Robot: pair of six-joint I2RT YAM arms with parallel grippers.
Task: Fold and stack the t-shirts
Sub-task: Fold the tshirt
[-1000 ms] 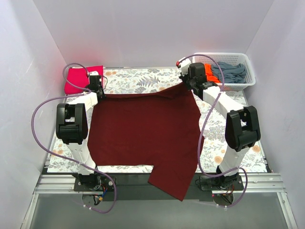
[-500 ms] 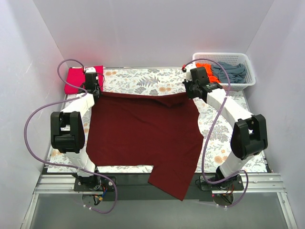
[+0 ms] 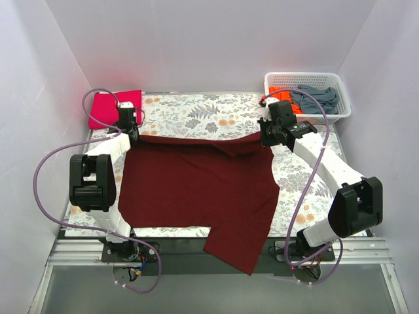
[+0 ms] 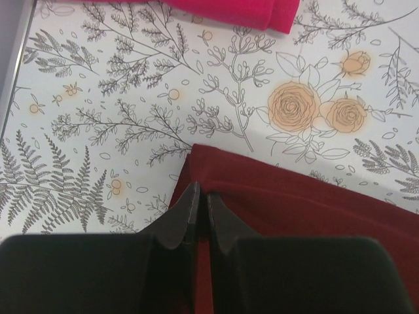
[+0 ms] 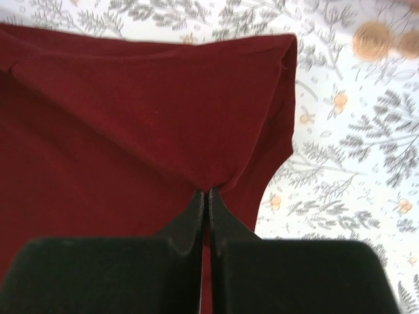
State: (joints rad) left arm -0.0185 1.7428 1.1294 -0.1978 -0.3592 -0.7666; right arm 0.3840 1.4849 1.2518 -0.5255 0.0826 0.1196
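A dark maroon t-shirt point(image 3: 196, 183) lies spread over the floral cloth, one part hanging off the near edge point(image 3: 239, 252). My left gripper point(image 3: 129, 133) is shut on its far left corner point(image 4: 216, 170). At the far right corner my right gripper point(image 3: 268, 137) is shut on the maroon cloth point(image 5: 150, 111), which puckers and folds over at the pinch. A folded magenta-pink t-shirt point(image 3: 110, 106) lies at the back left, its edge point(image 4: 236, 10) showing in the left wrist view. An orange t-shirt point(image 3: 281, 95) and a grey-blue one point(image 3: 315, 99) sit in the basket.
A white lattice basket point(image 3: 340, 91) stands at the back right corner. The floral table cloth point(image 3: 196, 111) covers the table. White walls close in the left, back and right sides. Purple cables loop off both arms.
Both grippers have carried the maroon shirt's far edge: the left one slightly left, the right one right and nearer. The right arm has drawn back and the far right corner now folds over.
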